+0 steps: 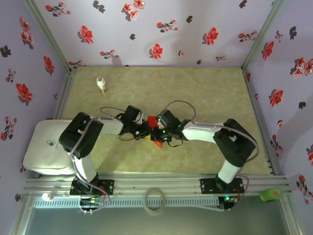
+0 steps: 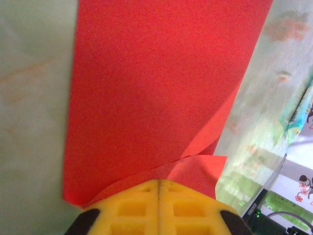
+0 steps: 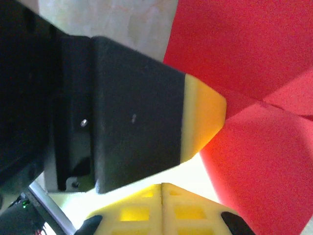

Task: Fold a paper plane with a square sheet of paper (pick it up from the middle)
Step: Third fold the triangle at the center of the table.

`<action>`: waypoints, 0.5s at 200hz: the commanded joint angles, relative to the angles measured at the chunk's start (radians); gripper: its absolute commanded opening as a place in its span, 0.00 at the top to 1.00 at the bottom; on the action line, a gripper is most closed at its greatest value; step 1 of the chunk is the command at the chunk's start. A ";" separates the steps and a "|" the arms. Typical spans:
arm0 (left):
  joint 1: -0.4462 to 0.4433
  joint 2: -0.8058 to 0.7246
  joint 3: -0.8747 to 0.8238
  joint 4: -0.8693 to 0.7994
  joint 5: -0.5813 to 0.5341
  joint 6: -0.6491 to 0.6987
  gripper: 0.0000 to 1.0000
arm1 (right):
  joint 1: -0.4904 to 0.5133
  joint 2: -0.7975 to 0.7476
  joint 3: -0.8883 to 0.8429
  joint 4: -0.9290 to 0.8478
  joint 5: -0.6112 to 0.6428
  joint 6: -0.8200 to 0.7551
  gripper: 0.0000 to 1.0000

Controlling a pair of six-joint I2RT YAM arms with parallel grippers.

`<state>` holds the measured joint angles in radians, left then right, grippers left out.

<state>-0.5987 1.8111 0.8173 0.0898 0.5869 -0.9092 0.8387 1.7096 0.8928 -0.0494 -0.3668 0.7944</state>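
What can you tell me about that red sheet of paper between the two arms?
The paper is thin, plain bright red, matte and unmarked. It seems to lie on the pale green table, midway between the two arms. It is already partly folded: a narrower strip with straight edges and a slanted flap layered over one end, the creases meeting at a point. The closed left gripper meets its near edge; whether it pinches or merely presses the paper is unclear.
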 commanded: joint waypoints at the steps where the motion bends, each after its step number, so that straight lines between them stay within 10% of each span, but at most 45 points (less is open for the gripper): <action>1: -0.007 0.039 0.000 -0.091 -0.054 0.024 1.00 | 0.001 0.036 0.028 -0.054 0.003 0.008 0.95; 100: -0.008 0.043 0.004 -0.096 -0.056 0.031 1.00 | 0.002 0.046 -0.026 -0.055 0.021 0.026 0.96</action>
<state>-0.5987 1.8137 0.8276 0.0711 0.5869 -0.9058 0.8387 1.7527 0.8936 -0.0917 -0.3595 0.7975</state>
